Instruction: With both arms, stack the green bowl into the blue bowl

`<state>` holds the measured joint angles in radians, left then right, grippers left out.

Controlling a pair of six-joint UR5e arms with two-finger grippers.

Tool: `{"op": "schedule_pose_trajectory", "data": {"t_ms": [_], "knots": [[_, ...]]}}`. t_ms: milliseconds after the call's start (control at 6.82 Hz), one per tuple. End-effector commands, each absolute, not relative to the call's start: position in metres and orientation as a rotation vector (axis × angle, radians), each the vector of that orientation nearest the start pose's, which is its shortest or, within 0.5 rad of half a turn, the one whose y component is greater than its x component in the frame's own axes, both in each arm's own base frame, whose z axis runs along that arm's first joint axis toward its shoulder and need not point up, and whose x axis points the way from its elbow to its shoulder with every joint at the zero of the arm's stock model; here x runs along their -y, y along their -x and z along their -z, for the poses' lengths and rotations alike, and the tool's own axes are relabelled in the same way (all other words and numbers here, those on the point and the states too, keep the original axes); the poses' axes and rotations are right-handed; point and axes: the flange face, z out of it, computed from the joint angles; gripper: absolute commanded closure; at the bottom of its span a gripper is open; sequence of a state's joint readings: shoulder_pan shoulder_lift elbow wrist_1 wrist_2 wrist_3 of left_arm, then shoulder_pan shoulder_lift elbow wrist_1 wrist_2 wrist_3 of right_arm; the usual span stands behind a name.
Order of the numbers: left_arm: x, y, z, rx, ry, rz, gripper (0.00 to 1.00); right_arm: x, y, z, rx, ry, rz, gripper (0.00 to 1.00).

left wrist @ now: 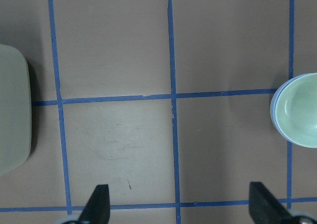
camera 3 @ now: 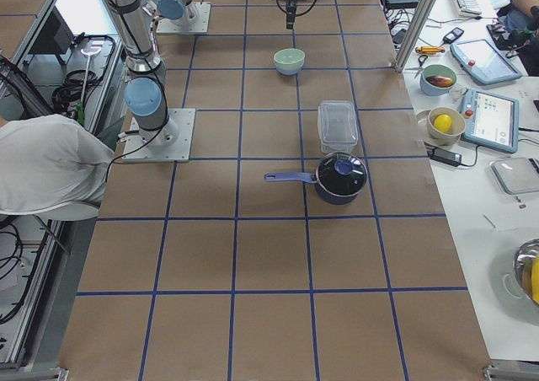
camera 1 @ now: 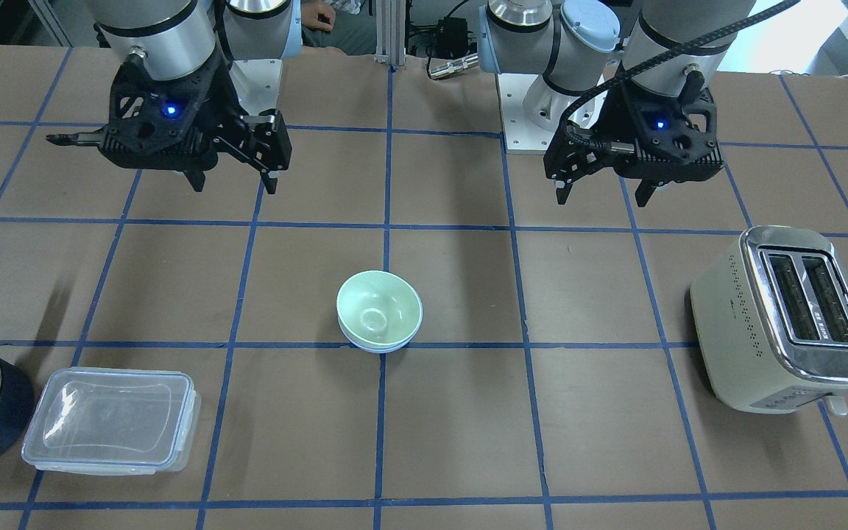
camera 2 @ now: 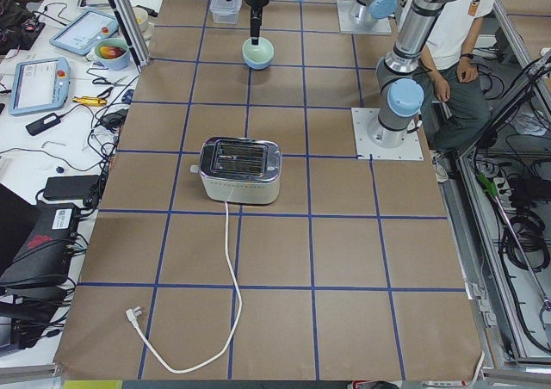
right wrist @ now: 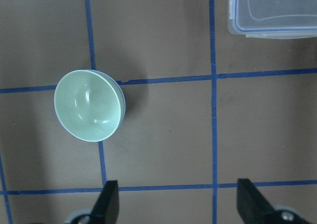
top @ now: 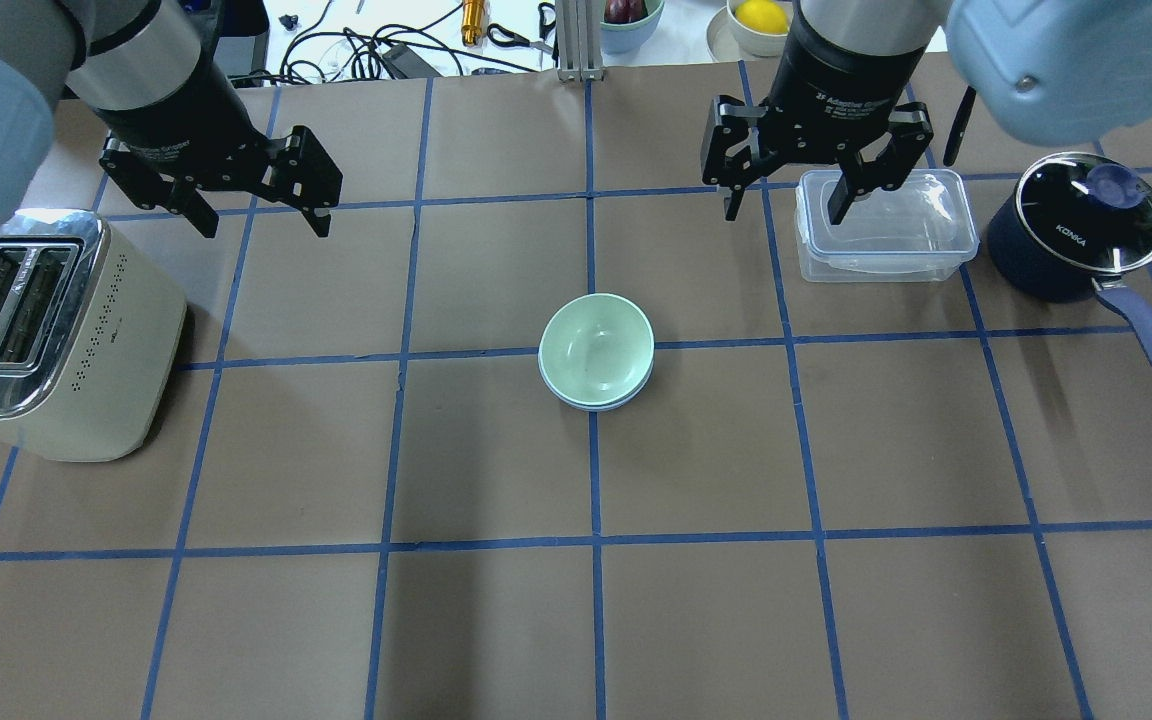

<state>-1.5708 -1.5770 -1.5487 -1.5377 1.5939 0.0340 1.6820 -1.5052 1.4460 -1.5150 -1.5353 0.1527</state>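
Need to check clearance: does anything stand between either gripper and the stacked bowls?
Nothing visible does. The green bowl sits nested in the blue bowl; no object lies between them and the left gripper or right gripper.

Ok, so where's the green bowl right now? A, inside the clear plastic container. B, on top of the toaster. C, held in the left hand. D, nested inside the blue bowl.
D: the green bowl sits in the blue bowl, whose rim shows just under it, while the left hand and right hand hang open and empty.
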Motion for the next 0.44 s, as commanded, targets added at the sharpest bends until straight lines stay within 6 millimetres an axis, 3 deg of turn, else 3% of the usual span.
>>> {"op": "schedule_pose_trajectory", "data": {"t_ms": [0, 293], "knots": [[0.4991, 0.131, -0.4988, -3.116, -0.052, 0.074, 0.0, 0.512, -0.1397, -0.5217, -3.148, -0.086, 0.039, 0.14], [0.4996, 0.131, -0.498, -3.117, -0.052, 0.071, 0.0, 0.5107, -0.1347, -0.5232, -3.148, -0.111, 0.042, 0.14]]}}
